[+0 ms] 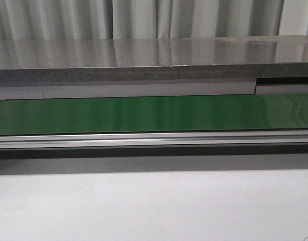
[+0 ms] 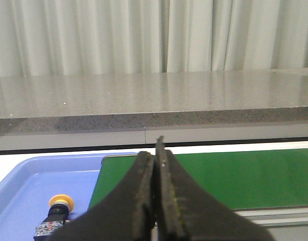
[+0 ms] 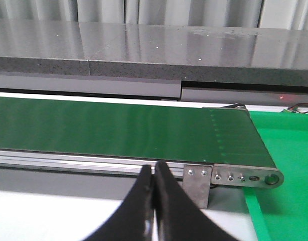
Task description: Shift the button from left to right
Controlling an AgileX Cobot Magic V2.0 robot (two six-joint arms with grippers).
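The button (image 2: 56, 215), with a yellow-orange cap and a black body, lies in a blue tray (image 2: 23, 186) in the left wrist view, off to the side of my left gripper (image 2: 155, 153). The left gripper is shut and empty, held over the end of the green conveyor belt (image 2: 234, 175). My right gripper (image 3: 154, 168) is shut and empty, in front of the belt's aluminium rail (image 3: 68, 159). Neither gripper nor the button shows in the front view.
The green belt (image 1: 154, 114) runs across the front view behind an aluminium rail (image 1: 154, 139), with a grey stone ledge (image 1: 154, 60) and curtains behind. A bright green surface (image 3: 287, 165) lies past the belt's roller end (image 3: 244, 177). White tabletop (image 1: 154, 206) lies in front.
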